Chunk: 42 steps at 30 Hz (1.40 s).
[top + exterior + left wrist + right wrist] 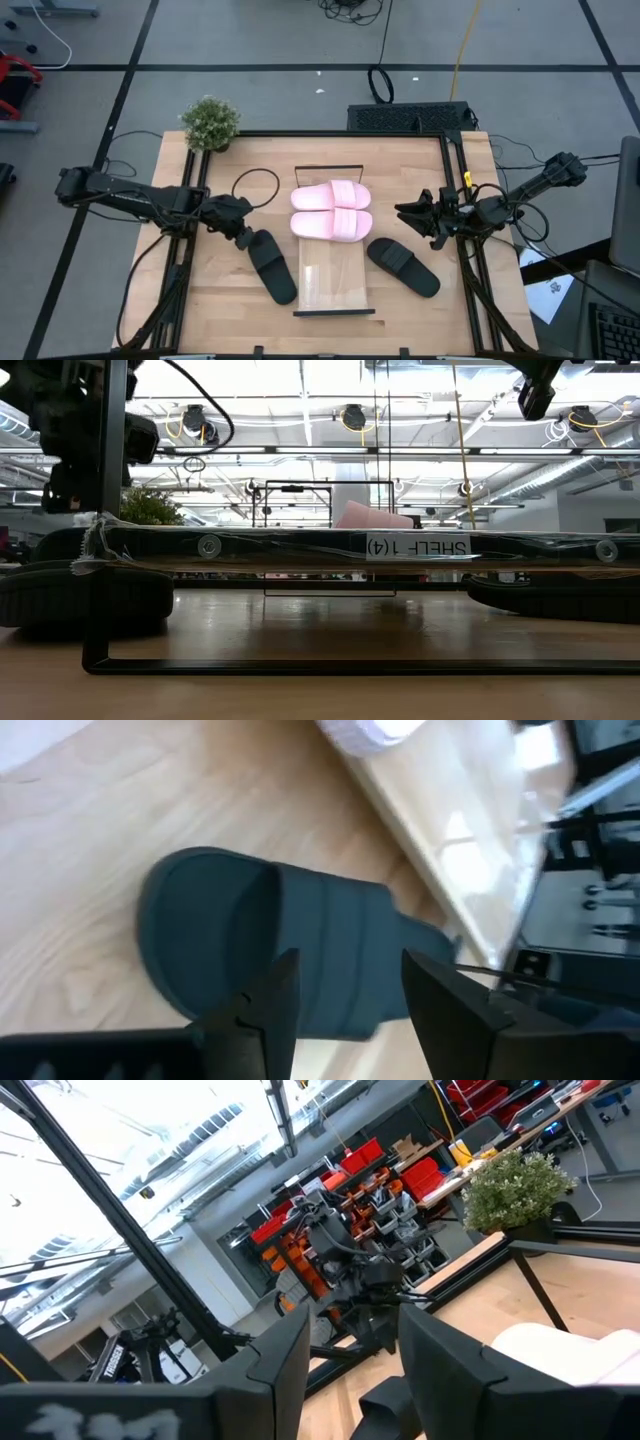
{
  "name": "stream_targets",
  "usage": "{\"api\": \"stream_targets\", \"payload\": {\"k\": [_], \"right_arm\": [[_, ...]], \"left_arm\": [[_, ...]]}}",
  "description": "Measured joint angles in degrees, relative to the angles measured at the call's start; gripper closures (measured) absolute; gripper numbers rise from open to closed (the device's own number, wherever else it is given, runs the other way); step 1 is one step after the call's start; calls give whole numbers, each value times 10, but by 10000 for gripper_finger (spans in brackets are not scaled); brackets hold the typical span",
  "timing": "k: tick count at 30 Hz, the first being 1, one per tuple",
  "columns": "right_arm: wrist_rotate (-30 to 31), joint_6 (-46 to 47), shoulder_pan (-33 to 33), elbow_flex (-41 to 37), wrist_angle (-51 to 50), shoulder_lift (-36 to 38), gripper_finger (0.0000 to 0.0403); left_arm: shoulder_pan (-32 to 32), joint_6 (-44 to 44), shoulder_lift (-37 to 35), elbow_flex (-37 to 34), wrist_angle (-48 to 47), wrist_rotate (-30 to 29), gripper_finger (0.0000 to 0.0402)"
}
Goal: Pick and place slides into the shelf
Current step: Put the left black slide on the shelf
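Observation:
Two pale pink slides lie side by side on the far half of the shelf, a narrow wooden board with black end bars. One black slide rests on its sole on the table left of the shelf, the other black slide to its right. My left gripper hovers open by the far end of the left black slide, both fingers to its left and not touching it. My right gripper is open, held high above the table right of the shelf, beyond the right black slide.
A small potted plant stands at the table's far left corner. Black frame rails run along the table's left and right sides. A black cable loops in the air left of the pink slides. The shelf's near half is bare wood.

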<state>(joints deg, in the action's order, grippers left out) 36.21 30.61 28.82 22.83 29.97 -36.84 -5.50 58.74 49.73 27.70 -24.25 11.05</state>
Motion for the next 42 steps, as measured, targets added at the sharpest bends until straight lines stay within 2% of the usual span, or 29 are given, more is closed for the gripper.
{"api": "stream_targets", "payload": {"k": [8,15,20,28,33,42], "right_arm": [[0,2,0,0,2,0,261],[0,11,0,0,5,0,261],[-1,15,0,0,2,0,261],[-1,14,0,0,2,0,261],[0,13,0,0,2,0,261],[0,13,0,0,2,0,261]], "left_arm": [[6,-36,98,0,21,43,231],[18,-63,138,0,85,92,231],[23,-68,162,0,89,116,231],[24,-81,175,0,112,138,231],[25,-89,175,0,112,172,231],[25,-98,175,0,113,176,231]]}}
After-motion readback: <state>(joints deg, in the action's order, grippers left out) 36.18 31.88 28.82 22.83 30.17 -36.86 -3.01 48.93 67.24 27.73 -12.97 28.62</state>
